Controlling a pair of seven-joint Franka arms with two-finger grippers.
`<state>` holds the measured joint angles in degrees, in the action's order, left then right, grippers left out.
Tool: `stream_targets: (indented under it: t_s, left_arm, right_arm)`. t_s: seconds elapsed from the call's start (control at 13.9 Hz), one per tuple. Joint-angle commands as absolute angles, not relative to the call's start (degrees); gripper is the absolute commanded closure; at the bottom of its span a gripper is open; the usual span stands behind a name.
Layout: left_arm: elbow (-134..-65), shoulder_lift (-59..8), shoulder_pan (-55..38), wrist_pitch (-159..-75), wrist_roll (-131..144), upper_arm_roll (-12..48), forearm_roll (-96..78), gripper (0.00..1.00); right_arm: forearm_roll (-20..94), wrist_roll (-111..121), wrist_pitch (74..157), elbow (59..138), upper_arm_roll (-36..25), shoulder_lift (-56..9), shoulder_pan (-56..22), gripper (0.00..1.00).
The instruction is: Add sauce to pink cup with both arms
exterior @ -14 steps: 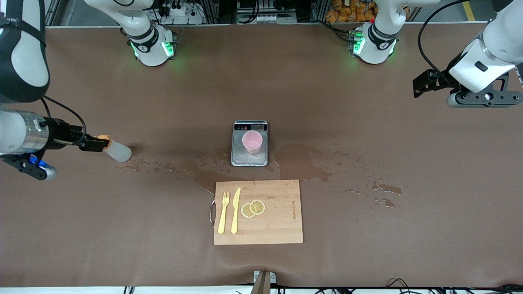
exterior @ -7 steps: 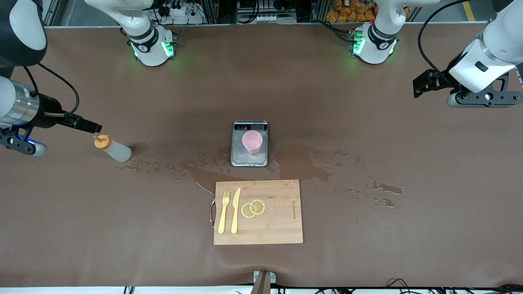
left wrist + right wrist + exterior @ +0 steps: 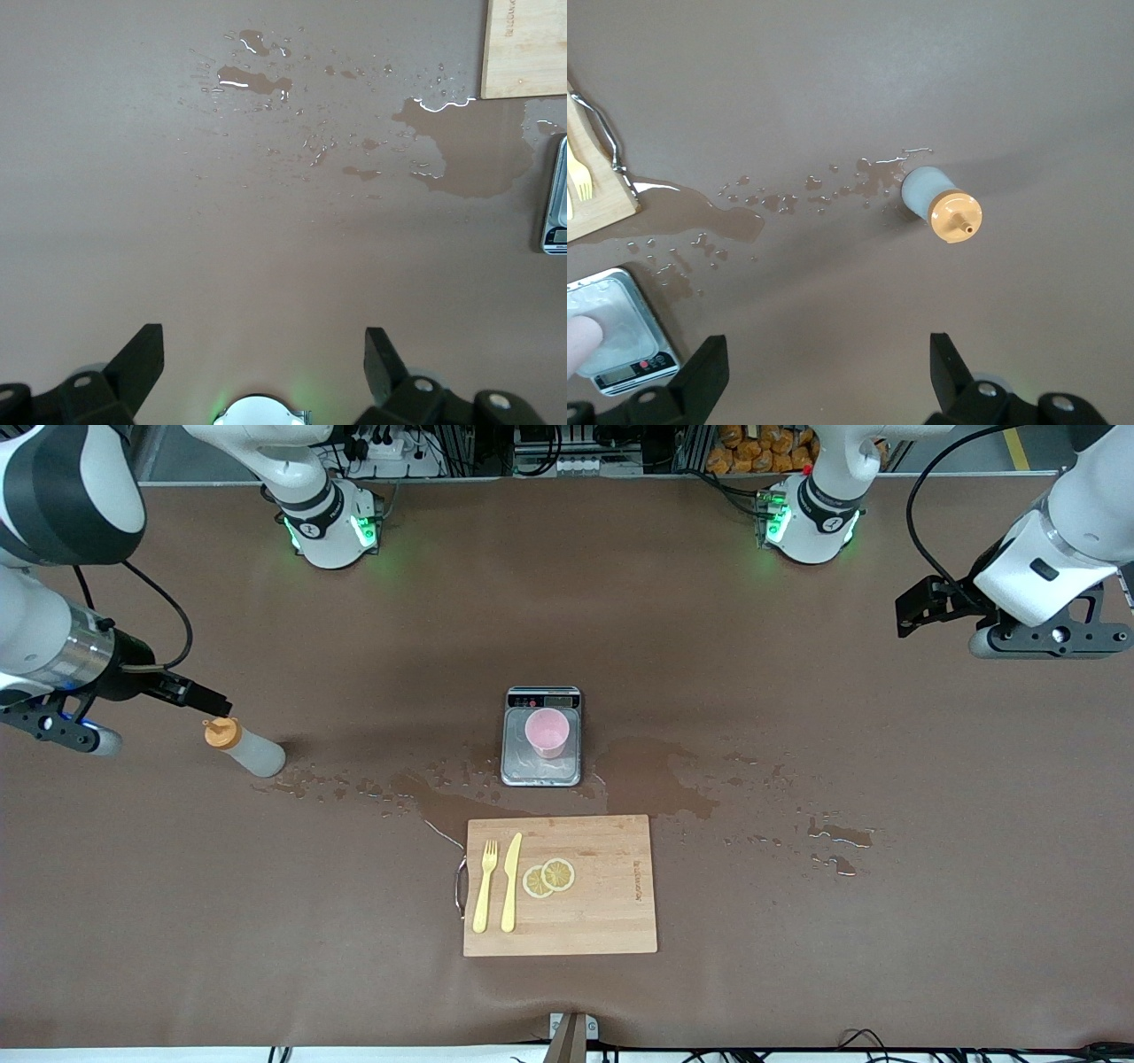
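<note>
1. The pink cup (image 3: 547,732) stands upright on the scale (image 3: 541,736), which serves as the landmark. Judging by that seat, any sauce added could be weighed. Whether the cup already holds sauce cannot be told from these views.
2. The sauce bottle (image 3: 247,748) stands on the table (image 3: 797,974), well apart from the scale toward the right arm's end, orange cap up and free of any grip.
3. The right gripper (image 3: 205,701) hangs high above the table, off to the side of the bottle, its fingers spread wide with nothing between them. That would suit either a coming grasp or a bottle just set down.
4. The left gripper (image 3: 921,602) waits high up, well away from the scale toward the left arm's end, its fingers likewise apart on nothing.
5. Wet patches (image 3: 656,775) lie on the table around the scale. The cutting board (image 3: 560,884), nearer the front camera than the scale, carries a fork (image 3: 484,886), a knife (image 3: 511,881) and lemon slices (image 3: 548,877).
</note>
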<state>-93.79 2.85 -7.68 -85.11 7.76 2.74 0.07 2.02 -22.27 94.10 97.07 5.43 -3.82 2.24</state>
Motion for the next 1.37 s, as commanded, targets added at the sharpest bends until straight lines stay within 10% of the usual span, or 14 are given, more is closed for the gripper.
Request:
stream_targets:
  t_s: [0.0,1.29]
  left_arm:
    - [-93.52,3.08,-7.29,-84.29,7.56,3.34,1.76,0.0]
    - [-93.52,3.08,-6.86,-84.29,7.47,3.34,1.76,0.0]
  right_arm:
    - [-0.96,-17.86,95.1,99.06,5.63,-1.23,2.37,0.0]
    - [-2.9,-17.31,92.99,93.43,5.63,-1.15,2.37,0.0]
